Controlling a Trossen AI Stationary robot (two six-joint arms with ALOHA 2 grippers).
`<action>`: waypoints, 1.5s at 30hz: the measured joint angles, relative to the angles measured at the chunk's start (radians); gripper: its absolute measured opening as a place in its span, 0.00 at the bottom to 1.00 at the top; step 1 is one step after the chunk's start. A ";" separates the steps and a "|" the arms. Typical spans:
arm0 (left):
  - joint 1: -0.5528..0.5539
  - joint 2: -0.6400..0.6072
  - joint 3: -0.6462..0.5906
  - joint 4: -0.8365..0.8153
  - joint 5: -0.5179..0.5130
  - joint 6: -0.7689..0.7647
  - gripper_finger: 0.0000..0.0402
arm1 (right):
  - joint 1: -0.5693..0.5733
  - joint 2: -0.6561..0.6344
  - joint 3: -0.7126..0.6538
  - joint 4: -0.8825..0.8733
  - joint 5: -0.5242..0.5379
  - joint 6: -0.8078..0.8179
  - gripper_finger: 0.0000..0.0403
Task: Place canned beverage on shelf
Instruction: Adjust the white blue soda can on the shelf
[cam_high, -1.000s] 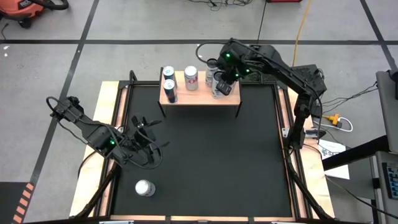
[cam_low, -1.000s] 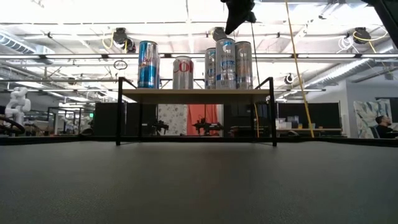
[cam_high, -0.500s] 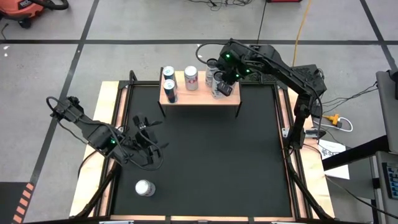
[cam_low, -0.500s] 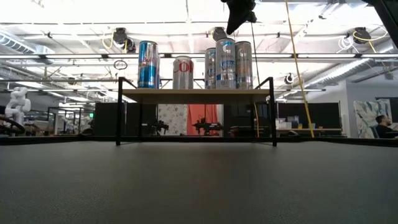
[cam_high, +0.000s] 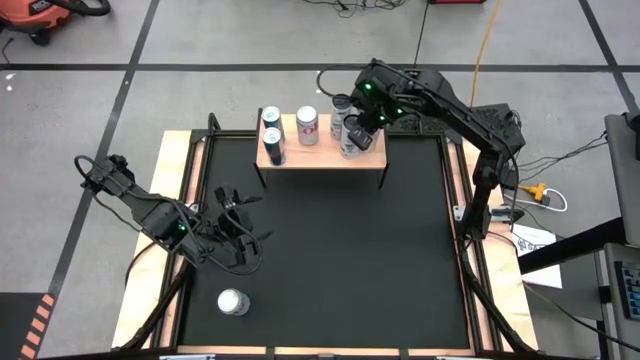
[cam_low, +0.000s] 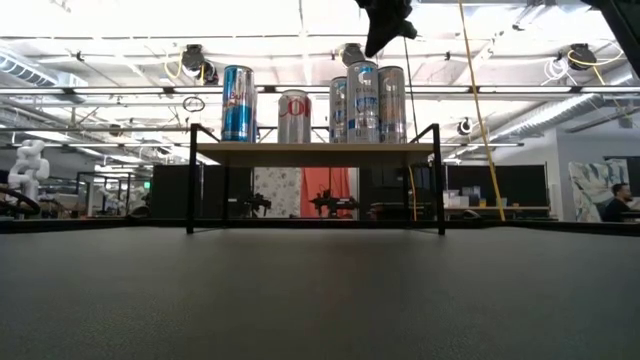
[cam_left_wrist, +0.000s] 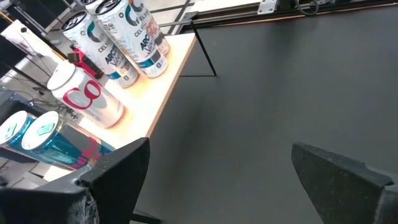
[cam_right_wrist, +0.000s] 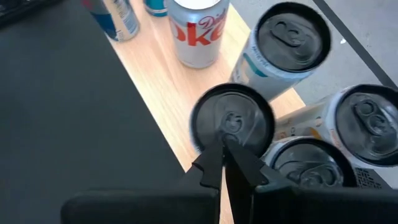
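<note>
My right tool (cam_right_wrist: 227, 163) is fully closed and empty, its tips poised just over the lid of a can (cam_right_wrist: 232, 119) on the shelf (cam_high: 320, 152), within the cluster at the shelf's right end. That arm reaches in from the tabletop's right rear. My left tool (cam_high: 238, 228) is spread wide, holding nothing, over the left side of the tabletop (cam_high: 350, 260). A loose can (cam_high: 233, 301) stands near the front left corner.

The right gripper (cam_low: 385, 25) hangs from above with its fingers closed, directly over a cluster of silver cans (cam_low: 366, 102). Below it stands the shelf (cam_low: 315, 152). Left of the gripper on the shelf top stand a white-and-red can (cam_low: 294, 117) and a blue can (cam_low: 238, 103).
</note>
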 joint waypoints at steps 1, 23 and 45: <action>0.000 0.000 0.000 0.000 0.000 -0.003 0.98 | -0.004 0.000 0.000 0.001 0.000 0.000 0.00; 0.001 0.000 0.000 0.000 0.001 -0.005 0.98 | -0.029 0.047 0.002 -0.001 -0.001 0.011 0.00; 0.000 0.000 0.000 0.000 0.001 0.002 0.98 | -0.025 0.051 0.000 0.063 -0.082 0.048 0.00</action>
